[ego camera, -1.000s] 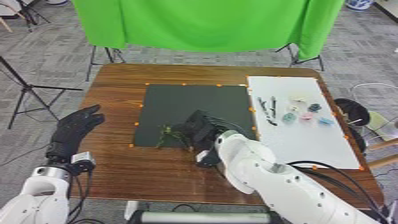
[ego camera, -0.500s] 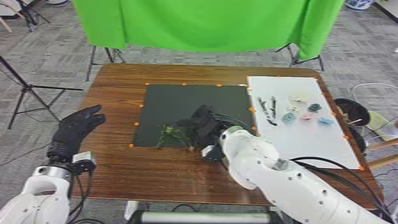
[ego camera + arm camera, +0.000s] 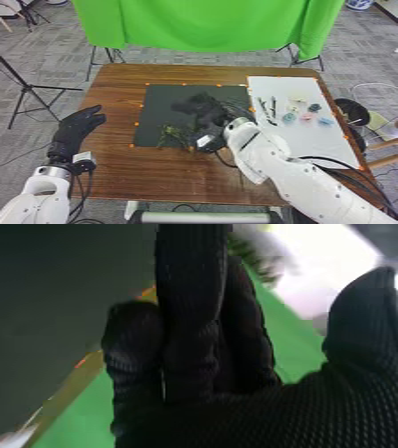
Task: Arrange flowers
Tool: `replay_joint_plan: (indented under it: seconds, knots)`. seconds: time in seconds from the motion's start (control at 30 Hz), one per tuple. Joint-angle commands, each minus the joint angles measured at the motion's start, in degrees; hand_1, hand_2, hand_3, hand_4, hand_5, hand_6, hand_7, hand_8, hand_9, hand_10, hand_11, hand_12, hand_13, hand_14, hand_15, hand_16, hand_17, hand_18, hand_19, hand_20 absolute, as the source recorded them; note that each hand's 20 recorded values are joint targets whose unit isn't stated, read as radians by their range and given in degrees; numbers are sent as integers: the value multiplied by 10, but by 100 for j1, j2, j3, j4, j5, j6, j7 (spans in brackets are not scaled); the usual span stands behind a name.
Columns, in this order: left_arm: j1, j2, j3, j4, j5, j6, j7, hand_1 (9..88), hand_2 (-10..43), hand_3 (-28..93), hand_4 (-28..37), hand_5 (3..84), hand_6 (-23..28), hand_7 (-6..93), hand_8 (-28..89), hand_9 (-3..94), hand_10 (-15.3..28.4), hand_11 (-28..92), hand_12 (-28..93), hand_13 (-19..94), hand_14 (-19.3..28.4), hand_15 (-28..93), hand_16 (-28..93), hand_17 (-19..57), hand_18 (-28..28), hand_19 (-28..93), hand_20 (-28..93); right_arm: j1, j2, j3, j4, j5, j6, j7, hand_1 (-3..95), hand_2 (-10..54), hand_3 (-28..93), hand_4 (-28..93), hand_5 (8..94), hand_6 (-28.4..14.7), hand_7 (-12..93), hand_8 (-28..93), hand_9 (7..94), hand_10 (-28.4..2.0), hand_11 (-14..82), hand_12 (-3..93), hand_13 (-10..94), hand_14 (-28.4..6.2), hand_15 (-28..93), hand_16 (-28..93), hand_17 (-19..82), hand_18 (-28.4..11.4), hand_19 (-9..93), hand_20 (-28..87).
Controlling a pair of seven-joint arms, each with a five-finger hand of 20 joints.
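Over the dark mat, my right hand is beyond the green leafy stems, which lie by the mat's near edge. In the right wrist view the fingers of my right hand are straight, with the thumb standing apart. A blurred green leafy piece shows behind them; whether it touches the hand I cannot tell. Small flower heads lie on the white board: pink, teal, blue, dark green and pale. My left hand is open over the table's left side.
Thin dark items lie on the white board at the right of the brown table. Orange markers line the mat. A green cloth hangs beyond the table, and a black bin stands past its right edge.
My right hand has risen over the mat, away from the stems at the near edge, and its arm has shifted a little right. The left hand and flower heads have kept their places.
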Motion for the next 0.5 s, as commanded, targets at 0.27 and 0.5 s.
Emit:
replay_joint_plan:
  seconds: [0.27, 0.5]
  knots:
    - [-14, -3, 31, 55, 2, -101, -55, 271, -95, 706, -214, 481, 21, 159, -74, 482, 124, 208, 139, 374, 152, 176, 10, 62, 120, 97, 176, 54, 4, -303, 81, -273, -1932, -321, 184, 51, 643, -144, 594, -19, 168, -93, 617, -129, 78, 101, 937, -69, 359, 272, 641, -118, 883, 238]
    - [-27, -2, 55, 61, 0, -98, -53, 271, -95, 706, -214, 481, 20, 159, -74, 482, 125, 208, 139, 375, 151, 176, 9, 62, 120, 97, 176, 143, -83, -371, 340, -865, -2220, -119, 171, 61, 641, -153, 560, -19, 139, -86, 573, -124, 71, 89, 937, -68, 377, 260, 640, -122, 898, 236]
